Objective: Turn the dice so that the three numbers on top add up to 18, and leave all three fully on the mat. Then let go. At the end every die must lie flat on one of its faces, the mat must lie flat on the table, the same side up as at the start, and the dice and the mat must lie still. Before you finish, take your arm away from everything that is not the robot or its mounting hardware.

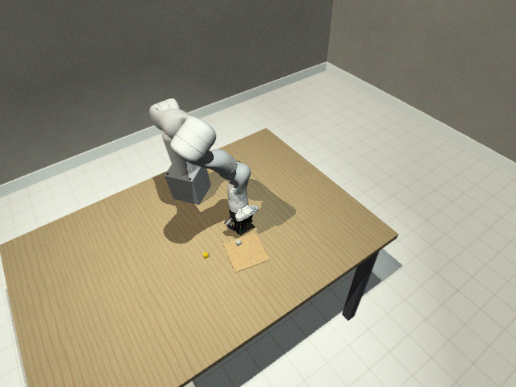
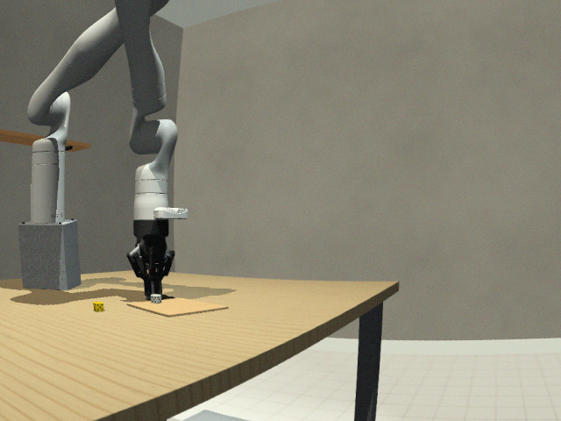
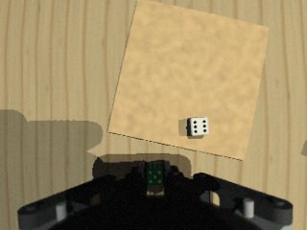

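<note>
The claw (image 3: 155, 184) points straight down just off the mat (image 3: 192, 62), beside the mat edge that faces the arm's grey pedestal (image 1: 195, 192). Its fingers are pinched narrow around a green die (image 3: 155, 173), which shows between them in the wrist view with light pips on the visible face. The top and exterior views hide the green die behind the dark claw body, so whether it touches the tabletop (image 1: 125, 312) cannot be told.

A white die (image 3: 198, 126) lies flat on the mat, close to that same edge and just beyond the claw, apart from the fingers, with six pips up. A yellow die (image 1: 205, 255) sits off the mat on the bare tabletop, to the side of the mat away from the tabletop's visible dark leg (image 1: 359, 287), near but clearly apart from the mat.
</note>
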Action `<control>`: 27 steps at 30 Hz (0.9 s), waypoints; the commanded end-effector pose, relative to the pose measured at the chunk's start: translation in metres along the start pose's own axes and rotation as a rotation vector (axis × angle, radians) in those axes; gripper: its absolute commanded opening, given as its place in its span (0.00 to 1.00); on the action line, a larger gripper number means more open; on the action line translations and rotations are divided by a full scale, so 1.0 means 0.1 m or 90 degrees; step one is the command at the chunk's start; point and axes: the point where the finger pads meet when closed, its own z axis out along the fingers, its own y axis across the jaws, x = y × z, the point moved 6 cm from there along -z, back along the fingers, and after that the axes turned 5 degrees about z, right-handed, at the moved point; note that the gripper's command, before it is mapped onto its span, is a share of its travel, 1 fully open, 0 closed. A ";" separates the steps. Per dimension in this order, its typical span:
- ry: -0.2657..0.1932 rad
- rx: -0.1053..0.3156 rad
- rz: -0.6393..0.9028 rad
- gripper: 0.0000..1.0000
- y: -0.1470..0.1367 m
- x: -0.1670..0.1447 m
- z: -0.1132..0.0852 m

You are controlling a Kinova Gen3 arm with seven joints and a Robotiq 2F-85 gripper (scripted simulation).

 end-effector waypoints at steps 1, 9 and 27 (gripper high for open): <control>0.001 0.000 0.000 0.11 0.00 0.00 0.00; 0.001 0.000 0.000 0.11 0.00 0.00 -0.03; 0.001 0.000 0.000 0.11 0.00 0.00 -0.51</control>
